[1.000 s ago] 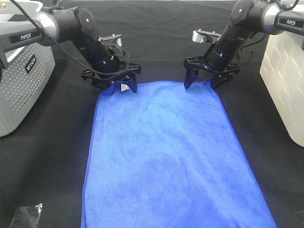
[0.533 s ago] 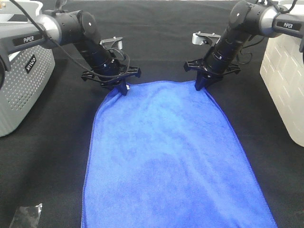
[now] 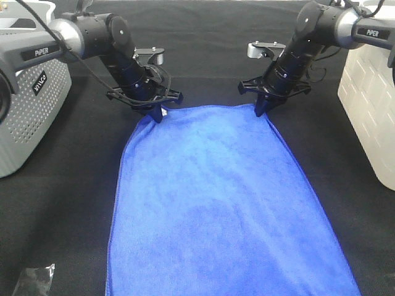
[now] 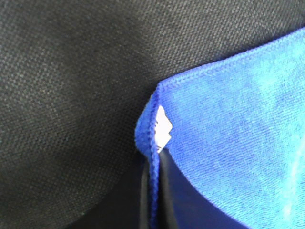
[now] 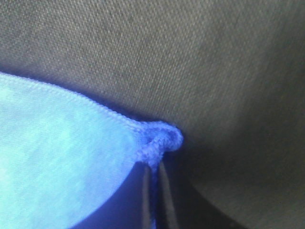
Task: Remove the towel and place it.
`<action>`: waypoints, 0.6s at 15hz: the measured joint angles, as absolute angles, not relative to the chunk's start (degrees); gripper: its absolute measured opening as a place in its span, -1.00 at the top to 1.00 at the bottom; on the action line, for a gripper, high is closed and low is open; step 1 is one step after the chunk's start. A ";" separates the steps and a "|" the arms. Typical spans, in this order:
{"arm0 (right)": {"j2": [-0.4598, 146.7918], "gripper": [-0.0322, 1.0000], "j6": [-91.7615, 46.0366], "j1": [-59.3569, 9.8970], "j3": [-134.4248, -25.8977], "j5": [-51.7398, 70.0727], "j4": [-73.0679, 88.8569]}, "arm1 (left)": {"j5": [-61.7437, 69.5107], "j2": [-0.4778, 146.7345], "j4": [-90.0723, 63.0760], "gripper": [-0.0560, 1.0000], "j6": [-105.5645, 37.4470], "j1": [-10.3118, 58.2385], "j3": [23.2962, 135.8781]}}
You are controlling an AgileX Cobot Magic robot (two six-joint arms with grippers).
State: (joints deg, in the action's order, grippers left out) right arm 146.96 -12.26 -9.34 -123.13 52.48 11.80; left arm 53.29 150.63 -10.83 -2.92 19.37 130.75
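Observation:
The blue towel (image 3: 216,203) lies spread on the black table cloth, running from the far middle to the near edge. My left gripper (image 3: 158,114) is shut on the towel's far left corner, where the small white tag (image 4: 162,128) shows in the left wrist view. My right gripper (image 3: 261,111) is shut on the far right corner, which bunches between the fingers in the right wrist view (image 5: 159,138). Both far corners are pulled slightly inward and lifted a little off the cloth.
A grey perforated basket (image 3: 28,105) stands at the left edge. A white basket (image 3: 373,98) stands at the right edge. A small crumpled dark wrapper (image 3: 34,280) lies at the near left. Black table cloth (image 3: 68,185) surrounds the towel.
Both grippers closed from open onto the towel's far corners. The corners have drawn inward and risen slightly, narrowing the far edge.

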 joint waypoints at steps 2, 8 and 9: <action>145.24 0.88 -12.32 -9.57 -122.78 47.84 9.34 | 53.74 151.20 -8.14 0.87 -2.92 19.37 134.87; 139.57 0.88 -12.38 -9.57 -122.78 34.32 5.44 | 44.58 151.09 -5.73 0.87 -7.16 19.37 142.38; 139.52 0.88 -12.38 -9.57 -122.78 32.60 5.44 | 41.60 151.09 -5.73 0.87 -7.56 19.37 142.49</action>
State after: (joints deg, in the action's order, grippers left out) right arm 139.52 -12.38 -9.57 -122.78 32.60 5.44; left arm 41.60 151.09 -5.73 -7.56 19.37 142.49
